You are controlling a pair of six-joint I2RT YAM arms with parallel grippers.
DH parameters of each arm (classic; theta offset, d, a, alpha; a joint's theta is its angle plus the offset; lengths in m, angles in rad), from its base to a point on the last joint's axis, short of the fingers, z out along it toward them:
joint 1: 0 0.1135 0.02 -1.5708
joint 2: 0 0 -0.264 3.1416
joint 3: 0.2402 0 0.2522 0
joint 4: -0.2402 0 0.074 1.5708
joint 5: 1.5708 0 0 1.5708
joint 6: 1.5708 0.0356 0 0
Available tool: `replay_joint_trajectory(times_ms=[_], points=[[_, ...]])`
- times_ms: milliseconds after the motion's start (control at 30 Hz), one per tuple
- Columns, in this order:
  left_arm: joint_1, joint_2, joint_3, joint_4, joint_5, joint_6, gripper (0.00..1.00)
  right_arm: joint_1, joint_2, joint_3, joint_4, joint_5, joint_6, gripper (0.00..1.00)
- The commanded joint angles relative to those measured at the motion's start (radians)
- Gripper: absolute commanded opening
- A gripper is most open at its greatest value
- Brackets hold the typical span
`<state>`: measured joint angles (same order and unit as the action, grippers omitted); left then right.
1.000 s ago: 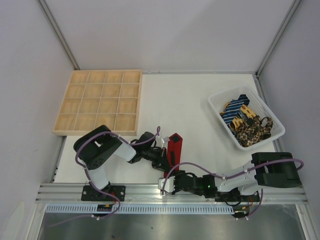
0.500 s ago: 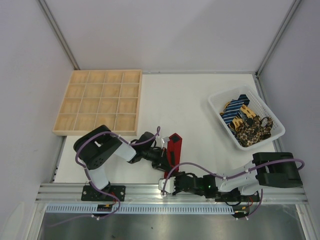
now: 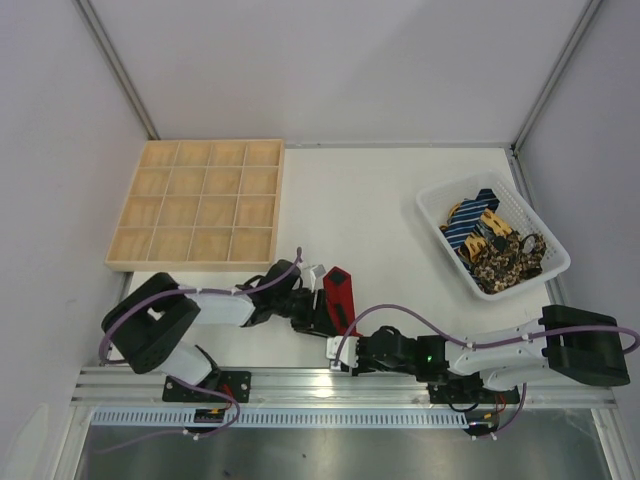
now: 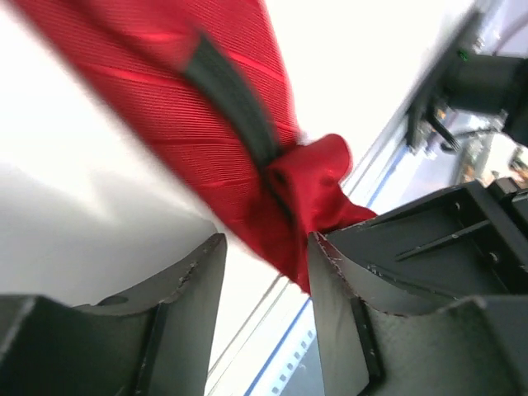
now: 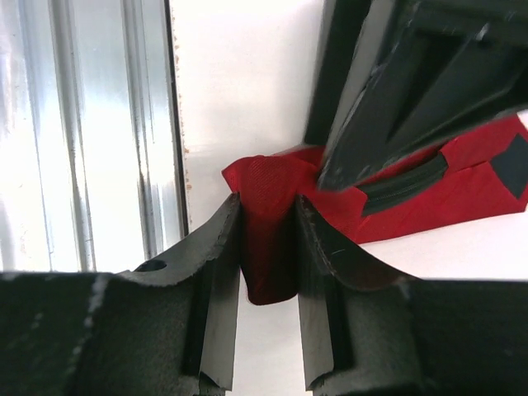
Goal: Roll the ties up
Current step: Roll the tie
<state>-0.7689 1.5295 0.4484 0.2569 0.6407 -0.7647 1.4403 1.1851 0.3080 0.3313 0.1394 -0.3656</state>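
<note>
Red tie [image 3: 339, 298] lies at the table's six o'clock edge, partly hidden under my arms. My right gripper [image 5: 266, 247] pinches its bunched end; my left gripper [image 4: 262, 280] stands parted around it. Basket [image 3: 440, 199] ties [image 3: 492, 248] tangle, uncountable.

A shallow pale wooden tray [image 3: 196, 205] divided into a grid of square compartments sits at the far left corner of the white worktop [image 3: 370, 210]. A white plastic basket with slotted walls [image 3: 437, 200] stands at an angle near the right edge. A ribbed aluminium rail [image 3: 300, 383] runs along the near edge.
</note>
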Motion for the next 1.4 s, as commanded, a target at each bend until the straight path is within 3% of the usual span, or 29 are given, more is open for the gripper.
replay_joint_trajectory(times_ms=[0,233,333,367,433,767,1033,1367], points=[[0.029,-0.061,0.007,-0.258,-0.229,0.128,0.52,-0.007,-0.007,0.019,-0.084,-0.066,0.05,0.0],[0.091,-0.219,0.01,-0.37,-0.269,0.145,0.48,-0.011,-0.001,0.02,-0.084,-0.1,0.057,0.0],[0.091,-0.226,0.032,-0.348,-0.259,0.137,0.39,-0.009,-0.022,0.019,-0.075,-0.11,0.059,0.0],[0.091,-0.207,0.042,-0.337,-0.25,0.133,0.31,-0.011,-0.033,0.02,-0.077,-0.112,0.054,0.0],[0.089,-0.189,0.058,-0.289,-0.227,0.12,0.27,-0.014,-0.045,0.025,-0.083,-0.13,0.051,0.0],[0.03,-0.103,0.144,-0.15,-0.197,0.056,0.26,-0.035,-0.11,0.046,-0.117,-0.329,0.056,0.0],[-0.055,0.001,0.179,-0.067,-0.162,0.027,0.27,-0.069,-0.117,0.049,-0.106,-0.388,0.079,0.0],[-0.121,0.087,0.04,0.105,-0.17,-0.061,0.25,-0.222,-0.068,0.129,-0.123,-0.596,0.123,0.0]])
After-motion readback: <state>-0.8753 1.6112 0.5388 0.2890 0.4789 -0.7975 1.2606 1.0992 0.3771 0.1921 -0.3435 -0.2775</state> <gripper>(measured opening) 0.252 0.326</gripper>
